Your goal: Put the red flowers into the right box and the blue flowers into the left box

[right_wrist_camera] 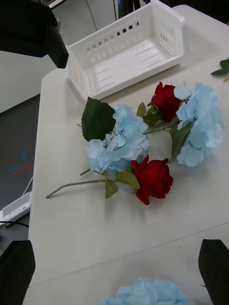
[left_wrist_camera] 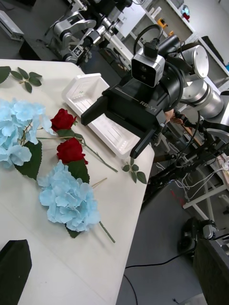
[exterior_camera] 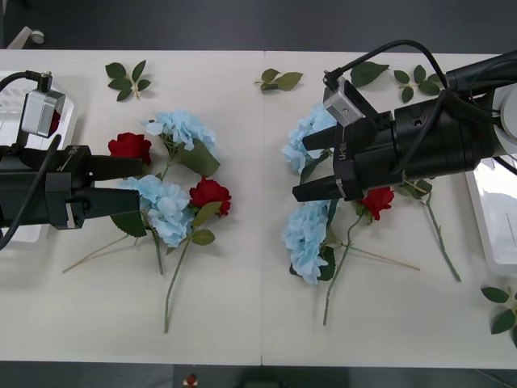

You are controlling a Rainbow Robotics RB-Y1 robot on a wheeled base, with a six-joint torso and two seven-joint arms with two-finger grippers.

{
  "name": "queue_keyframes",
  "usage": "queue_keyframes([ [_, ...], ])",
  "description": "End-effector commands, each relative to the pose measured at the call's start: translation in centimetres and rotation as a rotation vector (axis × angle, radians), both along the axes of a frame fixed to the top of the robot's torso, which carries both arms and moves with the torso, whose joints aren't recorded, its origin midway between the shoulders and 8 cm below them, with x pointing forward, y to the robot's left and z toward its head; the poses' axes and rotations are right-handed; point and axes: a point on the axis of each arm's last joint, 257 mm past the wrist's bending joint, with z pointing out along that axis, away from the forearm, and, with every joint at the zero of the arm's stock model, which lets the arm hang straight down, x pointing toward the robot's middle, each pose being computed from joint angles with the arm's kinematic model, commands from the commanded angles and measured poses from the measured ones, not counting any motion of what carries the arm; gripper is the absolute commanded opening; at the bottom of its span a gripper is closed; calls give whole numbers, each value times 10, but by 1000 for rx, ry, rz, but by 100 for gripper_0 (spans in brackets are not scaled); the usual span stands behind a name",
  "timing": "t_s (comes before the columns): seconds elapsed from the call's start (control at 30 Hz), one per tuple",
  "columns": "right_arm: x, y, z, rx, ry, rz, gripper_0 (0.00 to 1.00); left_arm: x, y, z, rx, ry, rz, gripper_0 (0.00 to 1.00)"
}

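The right gripper [exterior_camera: 305, 166] hangs with its black fingers apart and empty, over the right group of flowers. Just under it are blue flowers [exterior_camera: 307, 234] and a red flower [exterior_camera: 376, 200], lying so close that the leaves and stems cross. The left gripper [exterior_camera: 129, 184] is also spread and holds nothing; it hovers at the left group, where two roses [right_wrist_camera: 153, 179] lie touching two blue heads [right_wrist_camera: 119, 143].

The main risk, I think, is a mixed grasp. If the fingers come down on a bloom, they may catch the neighbour's stem too, and a blue head could go with a rose into the wrong basket. The thin stems may also slip out, because the petals are soft and give no firm hold. The two arms point toward each other, so they could collide in the middle.

The roses are deep red with long green stems; the blue heads are pale, fluffy and bigger. The left box [right_wrist_camera: 125, 51] and the right box [left_wrist_camera: 102, 121] are at the table ends, close to the flowers.
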Motion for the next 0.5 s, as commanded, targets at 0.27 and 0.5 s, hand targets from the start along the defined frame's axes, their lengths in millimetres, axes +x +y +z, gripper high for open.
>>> queue_keyframes([
  [0.27, 4, 7, 18, 20, -53, 17, 100, 2, 1, 10, 16, -29, 2, 100],
  [0.5, 4, 7, 18, 20, -53, 17, 100, 2, 1, 10, 16, -29, 2, 100],
])
